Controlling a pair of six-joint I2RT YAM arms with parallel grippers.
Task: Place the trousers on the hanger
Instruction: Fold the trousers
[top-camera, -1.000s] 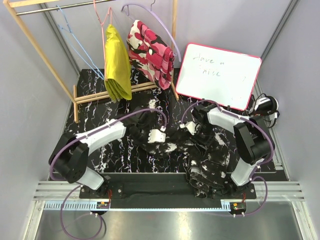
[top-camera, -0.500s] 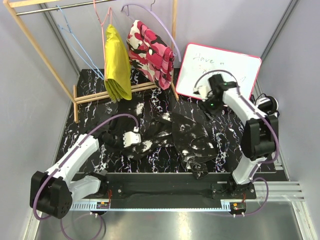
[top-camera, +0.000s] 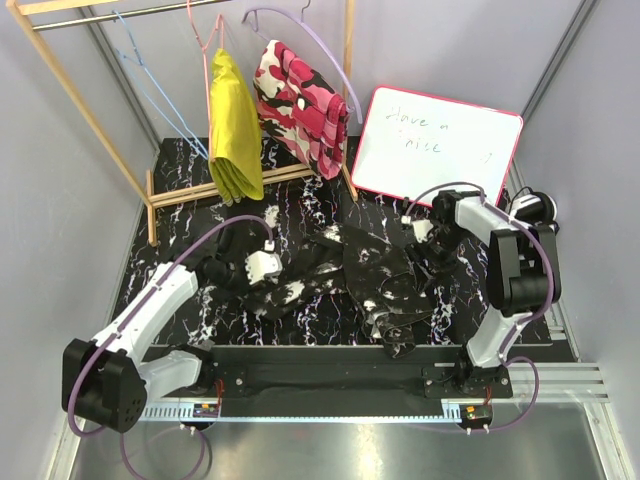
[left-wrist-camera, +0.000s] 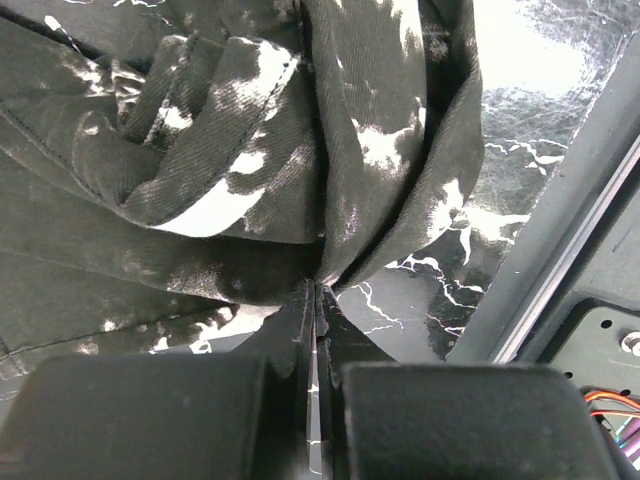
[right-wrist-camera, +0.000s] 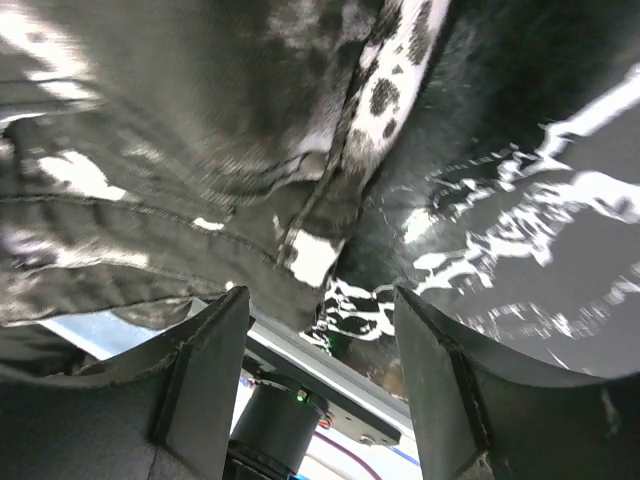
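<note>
The trousers (top-camera: 350, 275), black with white blotches, lie crumpled across the middle of the tabletop. My left gripper (top-camera: 280, 272) is shut on a fold at their left end; in the left wrist view the fabric (left-wrist-camera: 250, 150) bunches out from the closed tips (left-wrist-camera: 318, 292). My right gripper (top-camera: 420, 240) is open and empty, low over their right edge. In the right wrist view the fabric (right-wrist-camera: 200, 150) lies just beyond the spread fingers (right-wrist-camera: 215, 370). The light-blue wire hanger (top-camera: 158, 97) hangs empty on the wooden rack at the back left.
On the wooden rack (top-camera: 75, 90), a pink hanger holds a yellow garment (top-camera: 235, 125) and a lilac hanger holds a pink camouflage garment (top-camera: 300, 100). A whiteboard (top-camera: 435, 150) leans at the back right. The black veined tabletop (top-camera: 180, 215) is bordered by grey walls.
My right arm let go of the trousers, swung up toward the whiteboard, then came down to their right edge. My left gripper pulled the trousers leftward and has since held about still.
</note>
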